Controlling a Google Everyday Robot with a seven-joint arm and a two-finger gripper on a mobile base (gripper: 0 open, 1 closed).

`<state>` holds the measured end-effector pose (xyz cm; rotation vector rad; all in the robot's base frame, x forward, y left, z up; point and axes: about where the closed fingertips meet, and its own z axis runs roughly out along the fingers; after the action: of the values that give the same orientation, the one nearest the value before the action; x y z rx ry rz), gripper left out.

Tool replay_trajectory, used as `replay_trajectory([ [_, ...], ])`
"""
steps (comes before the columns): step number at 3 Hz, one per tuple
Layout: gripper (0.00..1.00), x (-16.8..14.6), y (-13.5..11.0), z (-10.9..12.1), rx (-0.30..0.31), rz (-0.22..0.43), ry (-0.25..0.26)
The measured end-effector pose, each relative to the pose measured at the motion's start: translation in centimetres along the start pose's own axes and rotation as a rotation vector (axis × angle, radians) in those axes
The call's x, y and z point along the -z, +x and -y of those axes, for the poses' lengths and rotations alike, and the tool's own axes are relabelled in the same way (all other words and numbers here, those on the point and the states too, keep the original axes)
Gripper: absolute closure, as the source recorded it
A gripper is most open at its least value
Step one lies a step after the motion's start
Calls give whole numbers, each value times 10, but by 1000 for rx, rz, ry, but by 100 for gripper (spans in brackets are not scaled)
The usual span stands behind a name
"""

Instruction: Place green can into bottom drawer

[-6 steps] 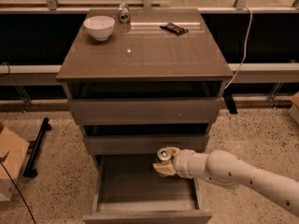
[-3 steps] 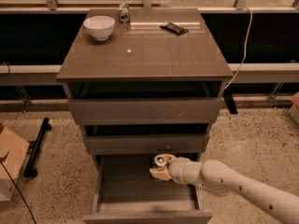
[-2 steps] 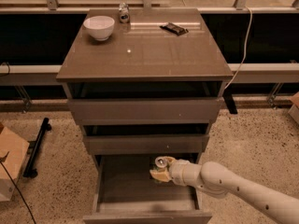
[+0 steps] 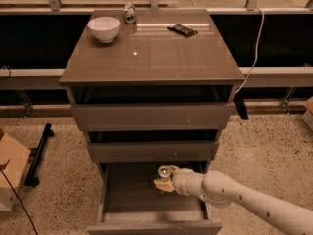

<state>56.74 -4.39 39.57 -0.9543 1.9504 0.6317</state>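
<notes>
Landmark: the grey-brown three-drawer cabinet (image 4: 151,58); every place below is given from it.
Task thing: the green can (image 4: 165,172), a small metal drink can. Its round silver top faces up and is what shows best. Most of its body is covered by the claw, so the green print barely shows.
Where the can is: inside the cabinet's lowest opening, over the right half of the bottom drawer (image 4: 146,227), a wide, deep, flat-fronted box pulled out toward the camera. It is close under the front of the middle drawer. Whether it touches the drawer floor cannot be told.
Claw: the gripper (image 4: 164,181), with pale tan fingers (image 4: 160,185) on a white jointed arm (image 4: 244,199), reaches in from the cabinet's lower right. It is closed around the can's body, gripping it roughly upright.
Change: against two seconds ago, the claw and can sit lower and farther toward the cabinet's left, deeper within the drawer. Against the last fraction of a second, they have barely shifted.
On the cabinet top: a white round ceramic bowl (image 4: 103,28) at the back left, a small silver can (image 4: 129,13) behind it, and a dark flat wrapped bar (image 4: 182,30) at the back right, all unmoved.
</notes>
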Motion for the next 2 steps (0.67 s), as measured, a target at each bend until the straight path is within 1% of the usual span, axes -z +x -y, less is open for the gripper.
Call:
replay_trajectory([
  [1,100,-19,14,4,7,-4,5],
  [2,100,-42,38,7,0,-5,15],
])
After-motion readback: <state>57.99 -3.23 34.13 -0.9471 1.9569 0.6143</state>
